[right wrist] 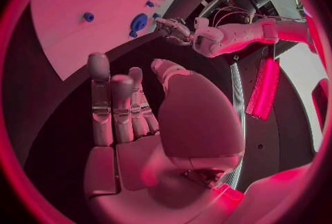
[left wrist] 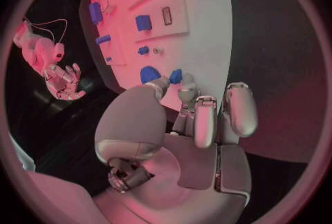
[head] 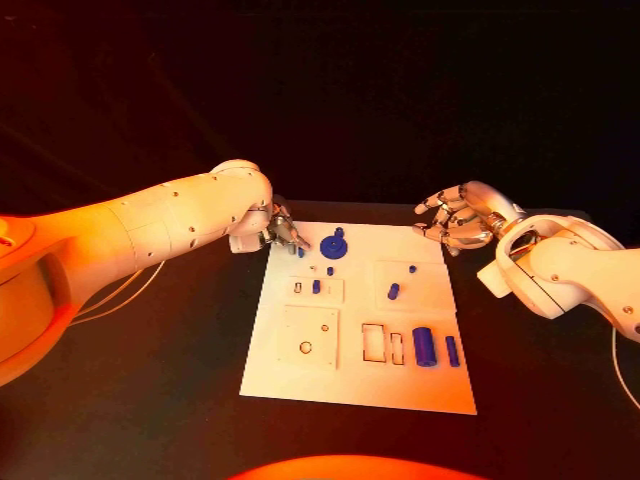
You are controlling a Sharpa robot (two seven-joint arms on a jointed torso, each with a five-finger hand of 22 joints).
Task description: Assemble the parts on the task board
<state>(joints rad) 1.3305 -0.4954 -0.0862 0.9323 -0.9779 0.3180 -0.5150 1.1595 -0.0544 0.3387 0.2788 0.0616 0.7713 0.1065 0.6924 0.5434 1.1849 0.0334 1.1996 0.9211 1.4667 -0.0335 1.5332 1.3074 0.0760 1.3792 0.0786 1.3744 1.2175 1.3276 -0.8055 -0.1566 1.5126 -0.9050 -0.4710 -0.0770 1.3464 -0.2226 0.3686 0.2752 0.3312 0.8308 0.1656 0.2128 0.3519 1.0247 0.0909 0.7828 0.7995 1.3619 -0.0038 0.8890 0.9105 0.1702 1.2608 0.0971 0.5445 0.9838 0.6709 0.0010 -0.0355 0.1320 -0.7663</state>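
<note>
Task board lies mid-frame on the table, blue parts on it. Left hand at the board's upper-left corner; grip can't tell. Right hand released, upper right. Parts look light, rigid, probably slick: pinch by the sides.

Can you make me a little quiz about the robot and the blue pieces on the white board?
1. True or false: the right hand is holding a blue piece.
2. Which hand is at the far corner of the task board, close to the round blue part? A) the left hand B) the right hand C) both
3. Fill in: the two long blue parts lie on the board's ____ side, the side of the robot's right arm.

Key: 1. False, its fingers are spread and hold nothing. 2. A. 3. Right.
</note>
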